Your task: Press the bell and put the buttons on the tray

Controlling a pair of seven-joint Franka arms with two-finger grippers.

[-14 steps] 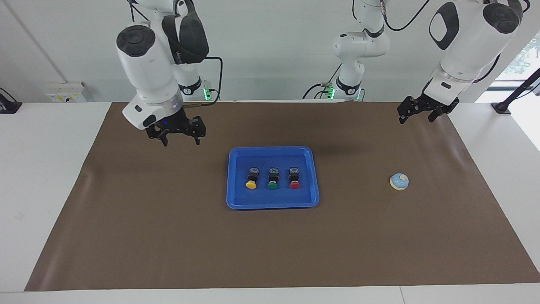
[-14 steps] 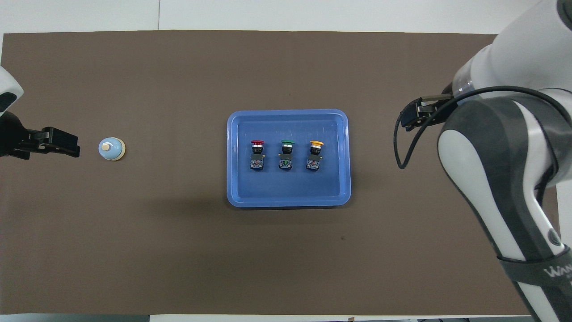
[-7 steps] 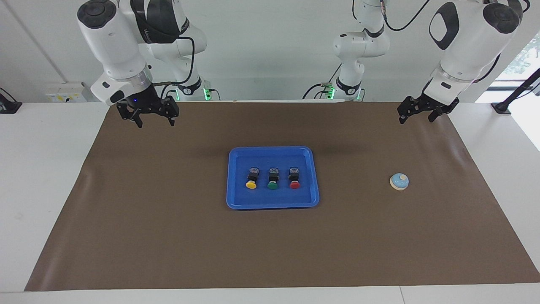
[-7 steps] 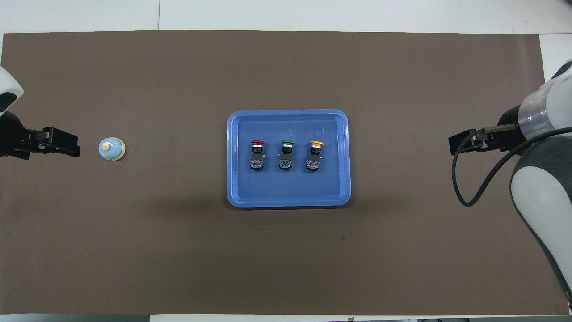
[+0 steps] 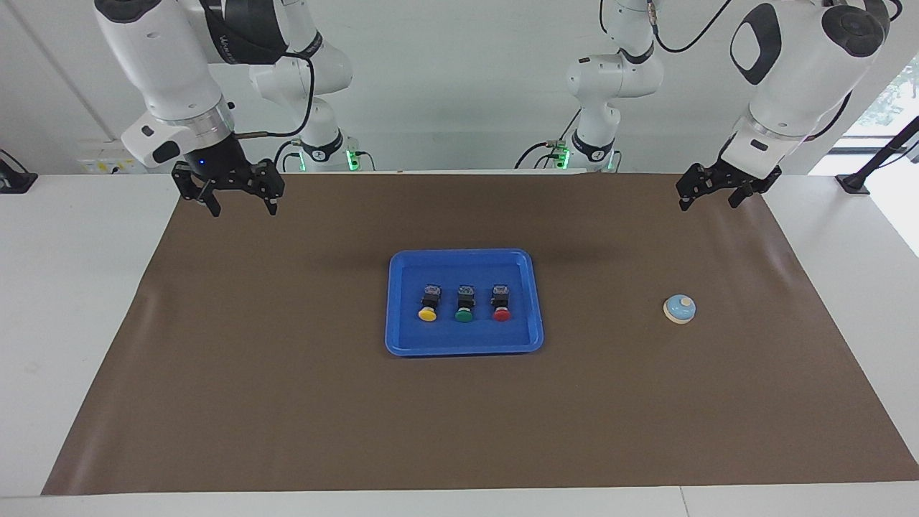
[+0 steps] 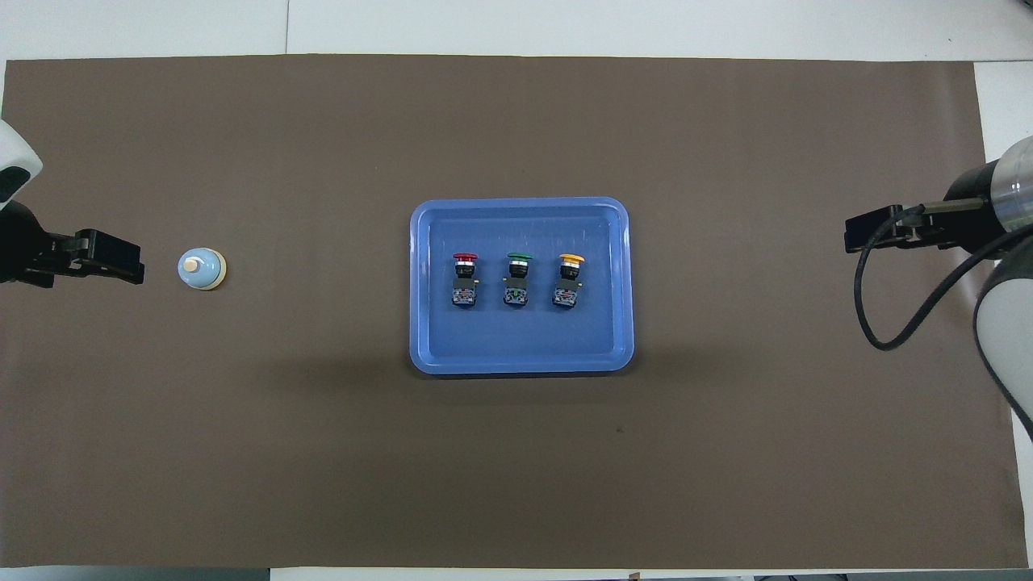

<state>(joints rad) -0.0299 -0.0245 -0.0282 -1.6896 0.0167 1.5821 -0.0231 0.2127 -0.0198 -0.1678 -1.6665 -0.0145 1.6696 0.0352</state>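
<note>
Three buttons lie side by side in the blue tray (image 5: pixel 463 257) (image 6: pixel 520 205) at the middle of the mat: yellow (image 5: pixel 427 314) (image 6: pixel 571 259), green (image 5: pixel 464 314) (image 6: pixel 519 257) and red (image 5: pixel 501 314) (image 6: pixel 464 258). The light blue bell (image 5: pixel 679 309) (image 6: pixel 201 268) stands alone on the mat toward the left arm's end. My left gripper (image 5: pixel 707 204) (image 6: pixel 121 262) hangs open and empty over the mat beside the bell, well above it. Over the mat at the right arm's end, my right gripper (image 5: pixel 243 209) (image 6: pixel 857 240) hangs open and empty.
A brown mat (image 5: pixel 287 402) (image 6: pixel 323 452) covers most of the white table (image 5: pixel 72 287). A black cable (image 6: pixel 876 323) loops down from the right arm's wrist.
My right gripper has drawn back from beside the tray toward the right arm's end of the table and risen a little. The left arm, bell, tray and buttons have not moved.
</note>
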